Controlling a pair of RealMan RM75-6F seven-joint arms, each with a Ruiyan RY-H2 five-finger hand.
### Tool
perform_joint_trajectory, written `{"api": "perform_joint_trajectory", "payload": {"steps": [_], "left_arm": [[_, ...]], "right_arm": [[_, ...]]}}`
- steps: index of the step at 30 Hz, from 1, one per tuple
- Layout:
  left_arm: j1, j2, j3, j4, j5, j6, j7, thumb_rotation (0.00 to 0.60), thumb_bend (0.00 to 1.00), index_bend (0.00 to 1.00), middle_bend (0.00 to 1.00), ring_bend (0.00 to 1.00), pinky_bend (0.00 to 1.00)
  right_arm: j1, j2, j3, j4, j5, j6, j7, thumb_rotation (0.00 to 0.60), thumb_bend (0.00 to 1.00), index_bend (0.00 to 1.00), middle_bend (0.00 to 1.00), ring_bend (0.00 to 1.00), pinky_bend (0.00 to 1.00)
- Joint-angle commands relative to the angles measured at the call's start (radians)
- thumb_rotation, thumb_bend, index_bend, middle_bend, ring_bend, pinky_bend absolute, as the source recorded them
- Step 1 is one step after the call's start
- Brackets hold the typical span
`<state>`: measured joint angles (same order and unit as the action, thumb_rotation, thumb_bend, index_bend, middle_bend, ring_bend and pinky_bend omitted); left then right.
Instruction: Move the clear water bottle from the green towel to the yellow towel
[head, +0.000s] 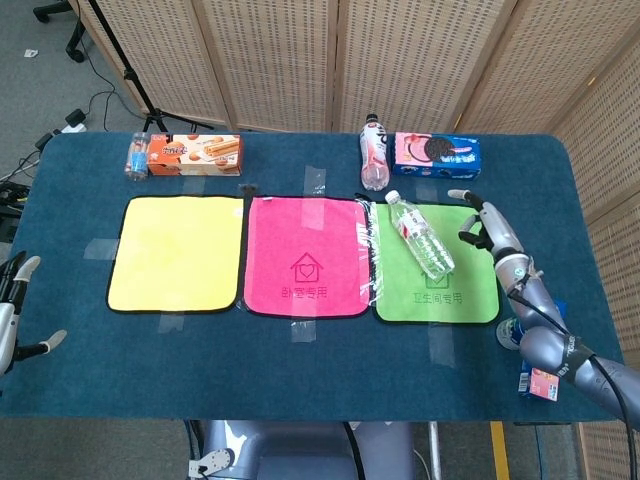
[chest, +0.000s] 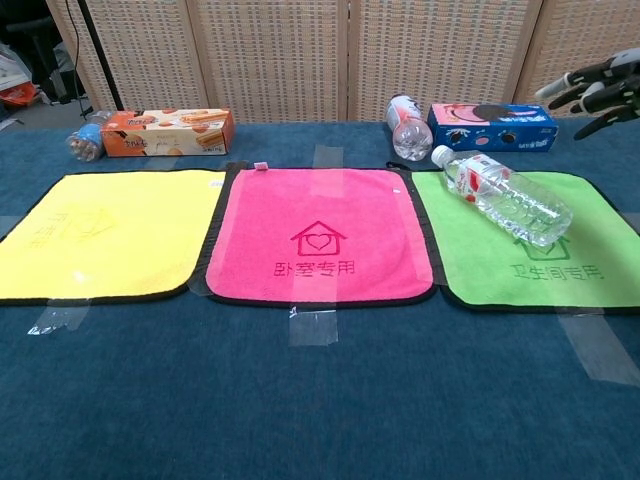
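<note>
The clear water bottle lies on its side on the green towel, cap pointing to the far left corner. The yellow towel lies bare at the left end of the row. My right hand hovers over the green towel's far right corner with fingers spread, holding nothing, a short way right of the bottle. My left hand sits at the table's left front edge, fingers apart and empty; the chest view does not show it.
A pink towel lies between the two. Along the back stand a pink drink bottle, a blue cookie box, an orange biscuit box and a small bottle. A can and a carton sit near the right front edge.
</note>
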<state>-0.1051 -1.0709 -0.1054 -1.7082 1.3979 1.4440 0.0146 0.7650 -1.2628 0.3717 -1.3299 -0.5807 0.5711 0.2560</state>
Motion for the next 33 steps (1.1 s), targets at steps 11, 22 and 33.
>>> {"api": "perform_joint_trajectory", "payload": {"steps": [11,22,33], "left_arm": [[-0.011,0.004,0.0,0.003,-0.016,-0.02,-0.009,0.6,0.0,0.0,0.0,0.0,0.0],[-0.009,0.014,0.002,0.007,-0.019,-0.02,-0.036,0.6,0.0,0.0,0.0,0.0,0.0],[-0.009,0.025,0.004,0.012,-0.014,-0.021,-0.063,0.6,0.0,0.0,0.0,0.0,0.0]], "right_arm": [[0.114,-0.142,-0.085,0.139,0.274,-0.06,-0.052,0.6,1.0,0.15,0.13,0.03,0.21],[0.169,-0.167,-0.092,0.108,0.365,-0.018,-0.111,0.6,1.0,0.16,0.14,0.04,0.24],[0.216,-0.175,-0.108,0.027,0.424,-0.007,-0.167,0.6,1.0,0.16,0.14,0.04,0.25]]}}
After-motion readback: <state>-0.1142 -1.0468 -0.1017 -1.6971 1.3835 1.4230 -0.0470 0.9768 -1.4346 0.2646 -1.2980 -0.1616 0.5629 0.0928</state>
